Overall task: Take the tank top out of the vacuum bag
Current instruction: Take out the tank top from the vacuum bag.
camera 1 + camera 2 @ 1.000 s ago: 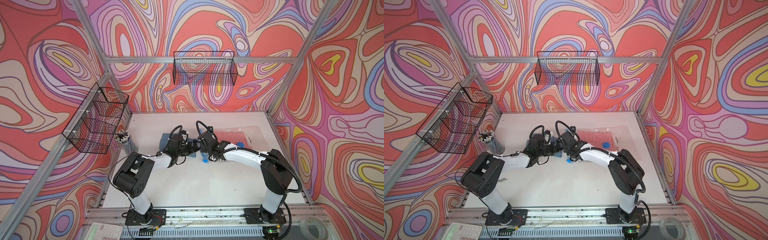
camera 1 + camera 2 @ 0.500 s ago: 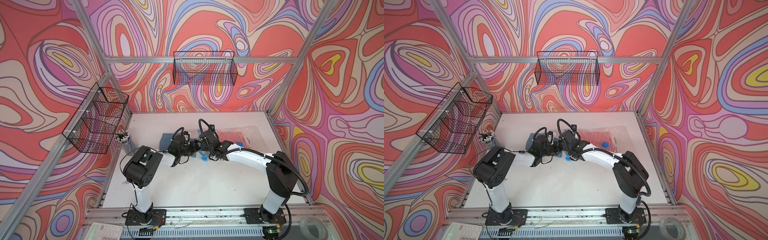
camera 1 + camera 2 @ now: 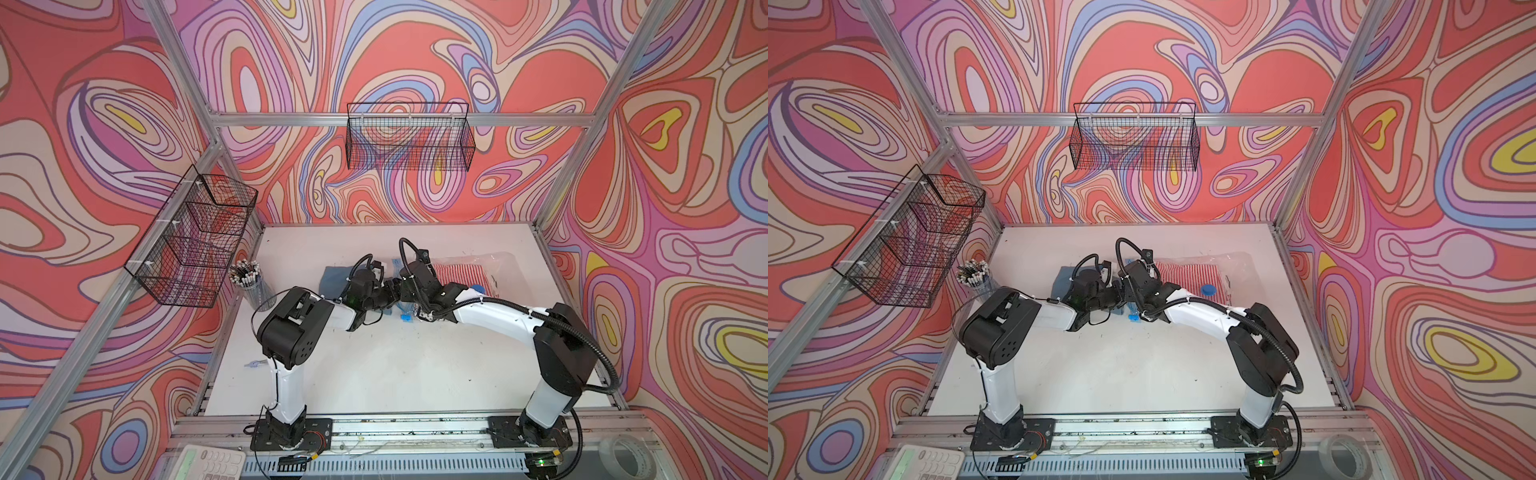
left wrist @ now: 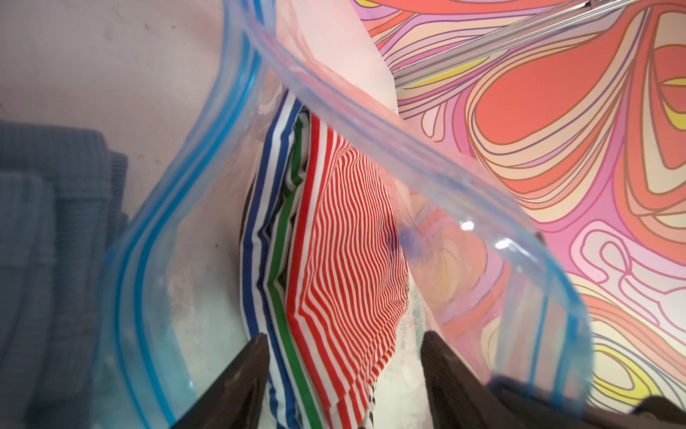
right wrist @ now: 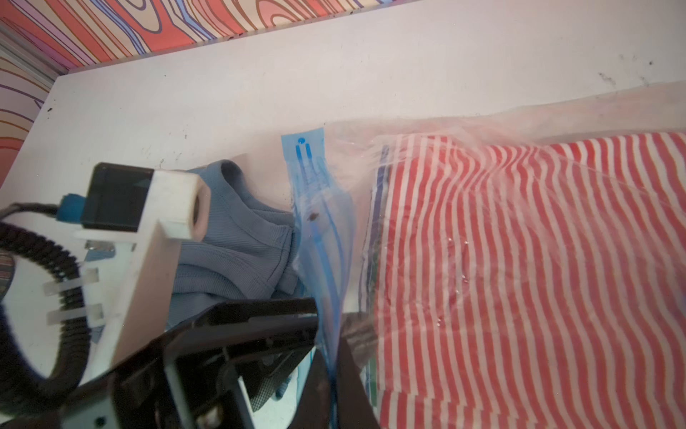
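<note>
The clear vacuum bag (image 3: 498, 266) (image 3: 1237, 262) lies right of the table's middle, its round blue valve cap (image 3: 478, 289) on top. My right gripper (image 5: 334, 334) (image 3: 402, 291) is shut on the upper lip of the light-blue zip strip (image 5: 315, 193) and holds the mouth up. My left gripper (image 4: 343, 336) (image 3: 390, 287) is open inside the mouth. Its jaws stand on either side of the near edge of the folded striped tank top (image 4: 345, 241) (image 5: 519, 260) (image 3: 1187, 272). One fingertip (image 4: 256, 349) touches the blue-striped edge; the other stands apart from the cloth.
A folded blue-grey ribbed garment (image 3: 334, 278) (image 5: 241, 237) lies on the table left of the bag mouth, under my left wrist. The blue slider (image 3: 406, 316) lies in front of the mouth. A cup of pens (image 3: 249, 282) stands at the left edge. Wire baskets (image 3: 195, 237) hang on the walls.
My left arm has drawn its elbow in and up, and its gripper has pushed right into the bag mouth with the jaws somewhat narrower. The right gripper keeps its hold.
</note>
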Controlling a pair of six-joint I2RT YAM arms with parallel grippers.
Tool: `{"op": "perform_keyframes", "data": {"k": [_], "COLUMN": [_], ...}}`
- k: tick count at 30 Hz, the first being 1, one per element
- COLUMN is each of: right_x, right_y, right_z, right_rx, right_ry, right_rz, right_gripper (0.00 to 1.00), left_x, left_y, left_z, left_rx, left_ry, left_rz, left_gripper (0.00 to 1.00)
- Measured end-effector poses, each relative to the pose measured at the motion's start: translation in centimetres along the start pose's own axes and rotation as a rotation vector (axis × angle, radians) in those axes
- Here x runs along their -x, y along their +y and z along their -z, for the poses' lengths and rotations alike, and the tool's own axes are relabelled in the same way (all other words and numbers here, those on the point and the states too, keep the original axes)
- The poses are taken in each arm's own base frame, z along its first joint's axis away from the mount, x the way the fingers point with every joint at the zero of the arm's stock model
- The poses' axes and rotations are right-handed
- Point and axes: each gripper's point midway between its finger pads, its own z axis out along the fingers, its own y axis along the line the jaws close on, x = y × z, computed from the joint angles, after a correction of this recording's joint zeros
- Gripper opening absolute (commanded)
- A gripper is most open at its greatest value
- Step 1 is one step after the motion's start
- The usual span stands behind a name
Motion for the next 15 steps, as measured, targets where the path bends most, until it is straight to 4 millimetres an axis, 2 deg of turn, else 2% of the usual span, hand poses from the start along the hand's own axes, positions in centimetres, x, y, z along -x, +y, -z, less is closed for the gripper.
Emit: {"op": "perform_keyframes", "data": {"k": [5, 15], "right_x": [-0.1, -0.4], "right_y": [0.1, 0.3], "right_z": [-0.1, -0.2], "right_rx": [0.011, 0.027], "right_ry": [-0.001, 0.006], "right_rz": [-0.014, -0.035], "right_gripper": [0.00, 0.00], "left_x": [0.2, 0.3], "left_y": [0.4, 0.8], "left_z": [-1.4, -2.4], "left_rx": [-0.017, -0.038], "left_ry": [0.012, 0.020], "left_rz": [0.017, 0.053], "left_gripper": [0.64, 0.60]}}
